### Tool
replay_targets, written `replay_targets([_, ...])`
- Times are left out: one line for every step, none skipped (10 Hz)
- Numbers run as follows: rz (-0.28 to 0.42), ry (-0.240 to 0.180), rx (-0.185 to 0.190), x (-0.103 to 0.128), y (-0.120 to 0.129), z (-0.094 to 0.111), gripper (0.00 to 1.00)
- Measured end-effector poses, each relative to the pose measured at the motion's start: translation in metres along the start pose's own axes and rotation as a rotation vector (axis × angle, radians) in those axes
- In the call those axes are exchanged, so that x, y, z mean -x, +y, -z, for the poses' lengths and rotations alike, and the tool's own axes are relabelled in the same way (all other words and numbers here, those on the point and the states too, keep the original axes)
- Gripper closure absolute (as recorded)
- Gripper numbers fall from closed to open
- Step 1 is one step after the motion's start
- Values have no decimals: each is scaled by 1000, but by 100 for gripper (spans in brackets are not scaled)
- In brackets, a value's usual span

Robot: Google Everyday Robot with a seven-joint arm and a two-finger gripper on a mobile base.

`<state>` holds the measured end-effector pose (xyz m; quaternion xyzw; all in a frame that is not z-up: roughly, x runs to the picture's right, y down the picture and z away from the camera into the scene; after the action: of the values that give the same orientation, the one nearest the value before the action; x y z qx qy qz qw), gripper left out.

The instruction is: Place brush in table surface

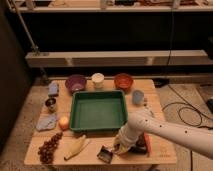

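A large light-coloured wooden tabletop of wide planks (pixel 151 88) carries a green rectangular plastic tray (pixel 97 111) at its middle. Behind the tray stand a purple bowl (pixel 75 82), a white cylindrical cup (pixel 98 80) and an orange-brown bowl (pixel 123 81), with a pale blue cup (pixel 138 97) off its right corner. To the left lie a small blue object (pixel 53 89), a small metal cup (pixel 50 104), a crumpled blue-grey cloth (pixel 46 121) and a round orange fruit (pixel 63 123). A bunch of dark grapes (pixel 49 147) and a yellow banana (pixel 76 147) sit near the front edge.

The white robot arm (pixel 170 133) reaches in from the right, covering the front right of the table. A flat black bar (pixel 138 149) and a thin orange-red stick (pixel 147 144) lie just beside the gripper (pixel 120 148), partly hidden by it.

The small dark brush (pixel 105 154) rests on the tabletop in front of the tray, its squarish head just left of the gripper and its handle running under it. The jaws are closed; whether they clamp the handle cannot be told
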<state>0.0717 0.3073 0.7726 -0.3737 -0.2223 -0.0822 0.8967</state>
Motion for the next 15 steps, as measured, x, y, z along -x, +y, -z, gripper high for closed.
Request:
replay_targets([-1,0,0,0,0,0,66])
replay_targets([-1,0,0,0,0,0,66])
replay_targets([-1,0,0,0,0,0,66])
replay_targets([-2,2,0,-1,1,1,66])
replay_targets([-2,1,0,-1,1,1,66])
replay_targets([-2,1,0,-1,1,1,66])
replay_targets([-2,1,0,-1,1,1,66])
replay_targets([-2,1,0,-1,1,1,66])
replay_targets([-2,1,0,-1,1,1,66])
replay_targets([-2,1,0,-1,1,1,66])
replay_targets([-2,1,0,-1,1,1,66])
replay_targets([2,4,1,-1,1,2,66])
replay_targets([13,10,4,3,4,5,66])
replay_targets([39,5,7,22,6,18,66])
replay_targets([61,-1,11,38,7,30,66])
